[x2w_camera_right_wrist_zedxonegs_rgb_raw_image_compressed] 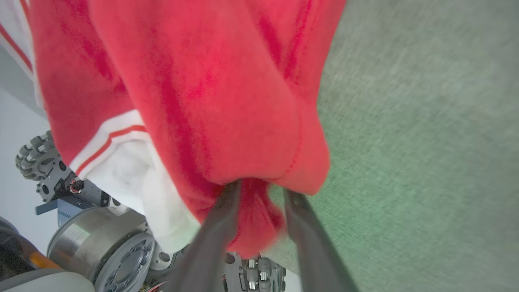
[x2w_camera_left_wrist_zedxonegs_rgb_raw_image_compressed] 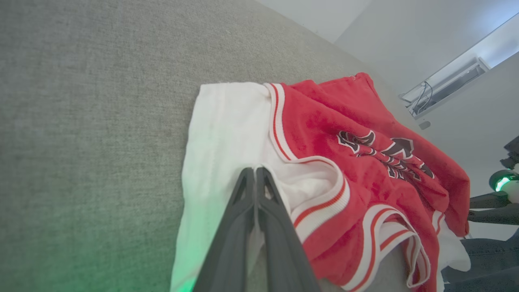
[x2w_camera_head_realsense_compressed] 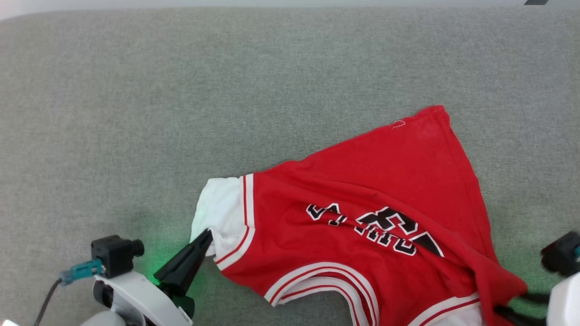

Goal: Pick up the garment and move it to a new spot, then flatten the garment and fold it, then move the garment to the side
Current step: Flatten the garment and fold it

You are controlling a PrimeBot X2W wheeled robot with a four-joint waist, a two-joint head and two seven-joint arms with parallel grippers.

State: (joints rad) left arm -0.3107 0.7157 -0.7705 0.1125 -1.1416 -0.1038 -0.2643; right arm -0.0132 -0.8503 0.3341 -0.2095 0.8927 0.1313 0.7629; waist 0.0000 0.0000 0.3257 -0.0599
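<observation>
The garment [x2w_camera_head_realsense_compressed: 362, 181], a red jersey with white sleeves and black lettering, lies rumpled on the grey cloth surface [x2w_camera_head_realsense_compressed: 226, 90], chest up, its neck at the near edge. My left gripper [x2w_camera_head_realsense_compressed: 207, 234] is shut on the edge of the white sleeve [x2w_camera_left_wrist_zedxonegs_rgb_raw_image_compressed: 227, 129], its tips [x2w_camera_left_wrist_zedxonegs_rgb_raw_image_compressed: 255, 169] pinching the cloth. At the lower right, my right gripper [x2w_camera_right_wrist_zedxonegs_rgb_raw_image_compressed: 261, 190] has its fingers apart, with a red fold of the garment [x2w_camera_right_wrist_zedxonegs_rgb_raw_image_compressed: 202, 81] hanging loosely between them. In the head view its dark fingers [x2w_camera_head_realsense_compressed: 512, 314] reach under the garment's near right corner.
The grey surface stretches far to the left and back. Its near edge runs just under the garment's neck and right sleeve. Below that edge, the robot's base and wheels [x2w_camera_right_wrist_zedxonegs_rgb_raw_image_compressed: 121, 255] show in the right wrist view.
</observation>
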